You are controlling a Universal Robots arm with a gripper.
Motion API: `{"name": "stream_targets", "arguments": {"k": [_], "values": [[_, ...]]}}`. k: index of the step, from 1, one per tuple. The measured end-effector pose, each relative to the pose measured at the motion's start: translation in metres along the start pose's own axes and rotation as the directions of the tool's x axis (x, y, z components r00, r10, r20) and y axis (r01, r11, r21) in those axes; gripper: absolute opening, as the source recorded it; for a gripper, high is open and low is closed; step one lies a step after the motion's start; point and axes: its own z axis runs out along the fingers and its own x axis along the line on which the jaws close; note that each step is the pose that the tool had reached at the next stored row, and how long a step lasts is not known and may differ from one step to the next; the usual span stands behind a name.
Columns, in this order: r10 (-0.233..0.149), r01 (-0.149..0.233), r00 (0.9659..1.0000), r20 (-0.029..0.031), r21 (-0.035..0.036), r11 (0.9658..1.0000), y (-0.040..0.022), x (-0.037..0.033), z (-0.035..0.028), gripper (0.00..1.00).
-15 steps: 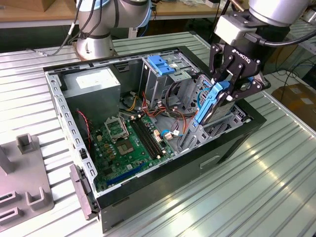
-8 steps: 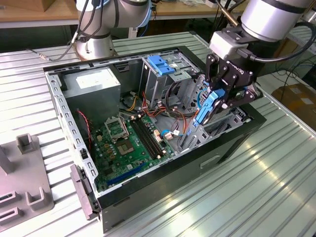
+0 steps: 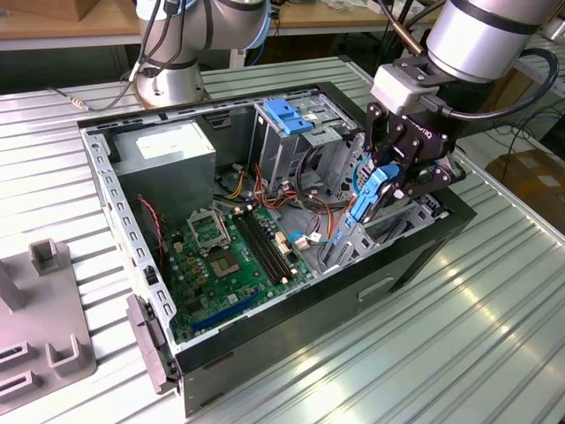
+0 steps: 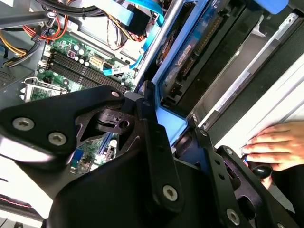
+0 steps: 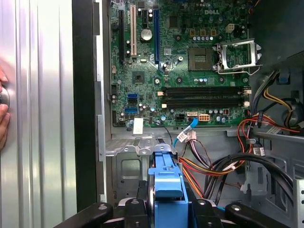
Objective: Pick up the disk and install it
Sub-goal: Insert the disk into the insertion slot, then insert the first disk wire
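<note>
The disk, a flat drive framed by blue rails, stands on edge and tilted inside the open computer case, at its end toward the exterior view's right. My gripper is shut on the disk's upper end, one black finger on each side of the blue tab. In the first wrist view the blue rail end sits between the fingers. In the second wrist view the disk slants down beside a metal bay wall, its blue tab held in the gripper.
The green motherboard lies on the case floor with bundled cables beside it. A grey power-supply box and a drive cage with a blue bracket stand at the back. A person's hand rests on the ribbed table.
</note>
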Motion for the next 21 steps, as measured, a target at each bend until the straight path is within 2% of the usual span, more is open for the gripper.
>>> {"name": "stream_targets", "arguments": {"k": [2,3,7,8,9,10,11,21], "values": [[0.0,0.0,1.0,-0.0002,0.0001,1.0,0.0,0.0,0.0,0.38],[0.0,0.0,1.0,-0.0002,0.0,1.0,0.0,0.0,0.0,0.44],[0.0,0.0,1.0,-0.0006,0.0,1.0,0.0,0.0,0.0,0.43],[0.0,0.0,1.0,-0.0007,0.0,1.0,0.0,0.0,0.0,0.3],[0.0,0.0,1.0,-0.0008,0.0,1.0,0.0,0.0,0.0,0.3],[0.0,0.0,1.0,-0.0008,0.0,1.0,0.0,0.0,0.0,0.24],[0.0,0.0,1.0,-0.0008,0.0,1.0,0.0,0.0,0.0,0.12],[0.0,0.0,1.0,-0.0008,0.0,1.0,0.0,0.0,0.0005,0.1]]}}
